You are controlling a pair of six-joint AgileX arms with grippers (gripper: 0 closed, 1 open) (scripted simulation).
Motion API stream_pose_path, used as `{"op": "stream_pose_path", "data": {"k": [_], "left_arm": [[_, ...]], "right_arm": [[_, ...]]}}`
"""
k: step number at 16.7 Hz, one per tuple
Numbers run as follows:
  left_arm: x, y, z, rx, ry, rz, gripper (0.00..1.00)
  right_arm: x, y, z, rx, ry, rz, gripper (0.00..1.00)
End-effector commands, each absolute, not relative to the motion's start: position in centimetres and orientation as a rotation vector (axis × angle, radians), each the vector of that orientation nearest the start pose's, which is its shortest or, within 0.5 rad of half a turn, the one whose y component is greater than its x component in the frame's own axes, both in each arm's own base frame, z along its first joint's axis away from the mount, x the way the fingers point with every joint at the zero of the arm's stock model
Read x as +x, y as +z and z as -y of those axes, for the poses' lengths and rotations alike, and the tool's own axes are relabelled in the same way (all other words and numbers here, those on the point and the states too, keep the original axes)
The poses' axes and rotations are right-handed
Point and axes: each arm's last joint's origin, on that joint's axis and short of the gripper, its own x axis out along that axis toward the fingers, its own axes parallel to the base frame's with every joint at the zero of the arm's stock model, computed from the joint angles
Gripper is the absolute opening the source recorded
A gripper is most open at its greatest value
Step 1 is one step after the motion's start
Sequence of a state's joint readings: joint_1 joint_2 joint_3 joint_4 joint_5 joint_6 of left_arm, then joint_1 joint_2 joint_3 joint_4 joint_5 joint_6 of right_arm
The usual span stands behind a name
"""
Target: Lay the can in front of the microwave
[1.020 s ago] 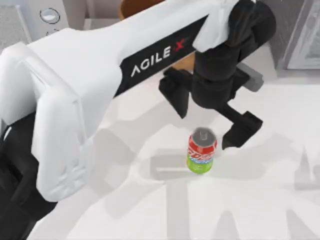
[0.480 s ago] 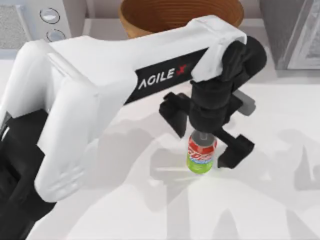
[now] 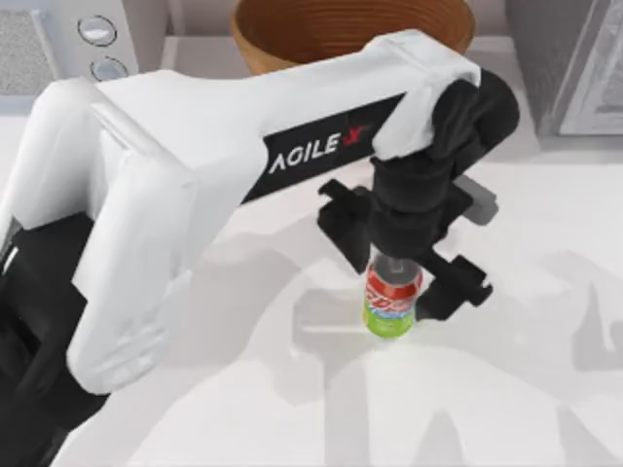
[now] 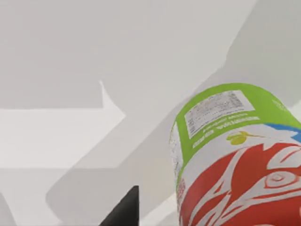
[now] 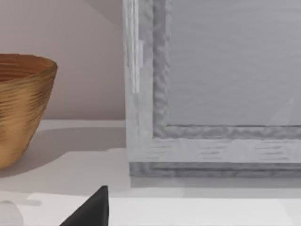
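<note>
The can (image 3: 391, 302) stands upright on the white bench (image 3: 506, 389), a little right of the middle in the top view; its silver top is mostly hidden under the left hand (image 3: 394, 268), its upper body is red with white swirls, a white-blue band crosses the middle, and the base is lime green. In the left wrist view the can (image 4: 235, 160) looms close; a white label panel of fine print sits on the green part, a small yellow-green fruit mark lies on the white band below it, and the red part carries white curling lines; one dark fingertip (image 4: 123, 211) shows just beside it. The left hand has come down over the can from above, its two black fingers spread to either side of the can's upper half, closer in than half a second ago; whether they touch it I cannot tell. The microwave (image 3: 68, 44) is at the far left corner, its two round dials facing the bench, well apart from the can. A brown basket (image 3: 292, 29) sits at the far edge behind the arm; a darker grey box (image 3: 574, 68) with a white-framed front stands at the far right. The right wrist view faces that box (image 5: 211, 94) and the basket (image 5: 23, 103), with a dark fingertip (image 5: 91, 209) of the right hand at its edge; I cannot tell that hand's state.
</note>
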State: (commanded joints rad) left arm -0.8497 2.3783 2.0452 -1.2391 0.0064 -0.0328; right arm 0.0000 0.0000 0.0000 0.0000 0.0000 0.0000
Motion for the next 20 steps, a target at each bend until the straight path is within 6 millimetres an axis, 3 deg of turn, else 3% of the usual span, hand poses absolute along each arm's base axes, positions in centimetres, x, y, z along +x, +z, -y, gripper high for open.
{"op": "stream_pose_path", "data": {"k": [8,18,20], "left_arm": [[31.3,16.0,34.8,0.629,-0.63,-1.48,0.02],[31.3,16.1,34.7,0.63,-0.631,-1.48,0.0],[31.4,17.0,34.8,0.629,-0.63,-1.48,0.0]], "right_arm": [[10.6,16.0,0.1,0.0,0.0,0.0,1.0],[10.6,16.0,0.1,0.0,0.0,0.0,1.0],[10.6,16.0,0.1,0.0,0.0,0.0,1.0]]}}
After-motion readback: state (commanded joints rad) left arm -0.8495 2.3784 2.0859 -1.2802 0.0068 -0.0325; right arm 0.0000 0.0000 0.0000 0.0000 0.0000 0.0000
